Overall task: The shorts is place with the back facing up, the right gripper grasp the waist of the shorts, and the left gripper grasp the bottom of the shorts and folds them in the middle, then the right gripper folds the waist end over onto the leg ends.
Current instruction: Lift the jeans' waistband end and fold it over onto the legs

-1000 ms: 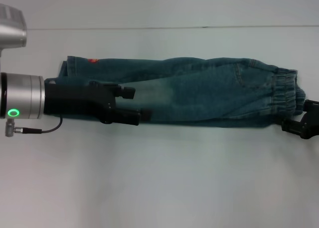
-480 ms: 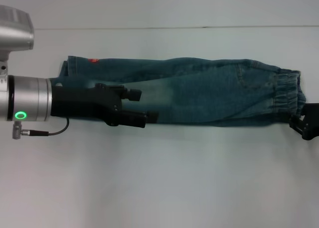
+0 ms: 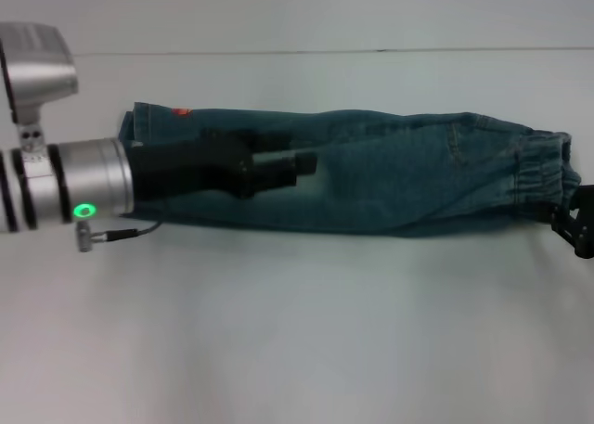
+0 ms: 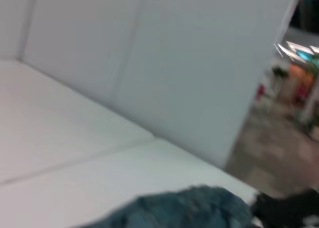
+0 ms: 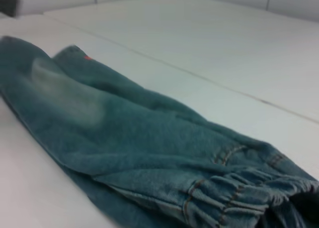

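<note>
Shorts (image 3: 371, 173) lengthwise-folded; left end effector (image 3: 278, 162) now shifted over legs, empty, fingers apart; right end effector (image 3: 580, 222) retreated at waist (image 3: 546, 175), state can't be told.

A white table (image 3: 297, 331) fills the head view, plain and matte. A thin dark seam (image 3: 325, 50) crosses it at the far side, left to right. Beyond the table, the left wrist view shows a pale panelled wall (image 4: 189, 63) and, past its edge, a blurred room (image 4: 294, 88) (orange and teal blobs, unidentifiable).
</note>
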### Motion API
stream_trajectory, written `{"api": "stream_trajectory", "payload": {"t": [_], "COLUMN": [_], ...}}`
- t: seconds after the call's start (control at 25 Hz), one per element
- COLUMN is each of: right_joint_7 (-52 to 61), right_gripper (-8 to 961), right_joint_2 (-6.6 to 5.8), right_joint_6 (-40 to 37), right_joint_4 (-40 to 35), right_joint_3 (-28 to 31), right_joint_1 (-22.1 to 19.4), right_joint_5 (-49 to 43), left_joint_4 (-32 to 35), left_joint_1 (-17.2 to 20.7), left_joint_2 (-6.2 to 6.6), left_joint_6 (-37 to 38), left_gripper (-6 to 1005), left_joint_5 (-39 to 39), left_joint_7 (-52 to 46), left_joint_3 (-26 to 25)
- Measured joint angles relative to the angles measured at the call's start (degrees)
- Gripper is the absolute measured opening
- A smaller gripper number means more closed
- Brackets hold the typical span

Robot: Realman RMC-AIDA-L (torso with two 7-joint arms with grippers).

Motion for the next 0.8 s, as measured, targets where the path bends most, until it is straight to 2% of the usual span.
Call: {"api": "stream_trajectory", "payload": {"t": [0.08,0.16,0.32,0.52,0.64,0.8], "right_joint_7": [0.9,1.8,3.5,5.0,5.9,8.1], "right_gripper": [115,109,106,107,107,106], "right_joint_2": [0.74,1.31,1.52,1.69,1.70,1.73], "right_joint_6": [-1.5,-3.5,-7.0,-10.2,-12.2,-14.4], "right_joint_4": [-2.8,-5.6,-8.7,-11.9,-13.8,-17.6], "right_joint_3": [-0.3,-0.6,-0.6,-0.7,-0.7,-0.8], "right_joint_1": [-0.8,-1.4,-1.8,-1.9,-1.8,-1.0], "right_joint_5": [-0.2,-0.2,0.1,0.9,2.2,2.9], "left_joint_4": [-4.4,-9.2,-20.5,-35.5,-40.2,-43.3], "left_joint_1": [-0.9,-2.4,-7.0,-13.6,-15.6,-16.2], "left_joint_2": [-0.11,-0.19,-0.39,-0.39,-0.39,-0.38], "left_joint_6": [-3.5,-7.5,-16.6,-24.7,-27.2,-28.8], "left_gripper": [628,557,414,307,243,142], "left_joint_5": [-2.8,-4.7,-9.1,-16.6,-18.8,-18.9], "left_joint_7": [3.6,6.9,15.6,30.0,34.3,37.3], "left_joint_3": [0.2,0.6,0.9,0.3,-0.8,-4.5]}}
